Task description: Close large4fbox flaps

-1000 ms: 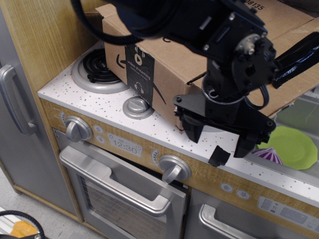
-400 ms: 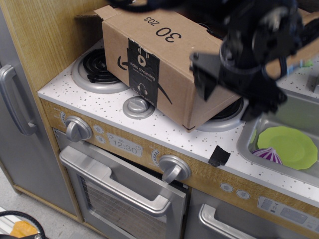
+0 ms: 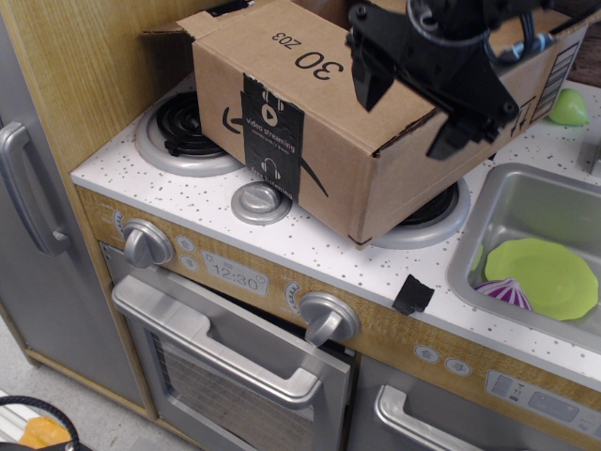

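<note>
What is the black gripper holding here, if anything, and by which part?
Nothing: the black gripper is open, its fingers spread in front of the brown cardboard box.

The large4fbox [image 3: 310, 122] sits on the stovetop [image 3: 188, 202] across 2 burners, one [image 3: 183, 136] at its left and one [image 3: 427, 216] at its right, the gripper [image 3: 413, 108] apparently over its near-right top edge, the sink [image 3: 540, 235] farther right holding a plate [image 3: 540, 277].
</note>
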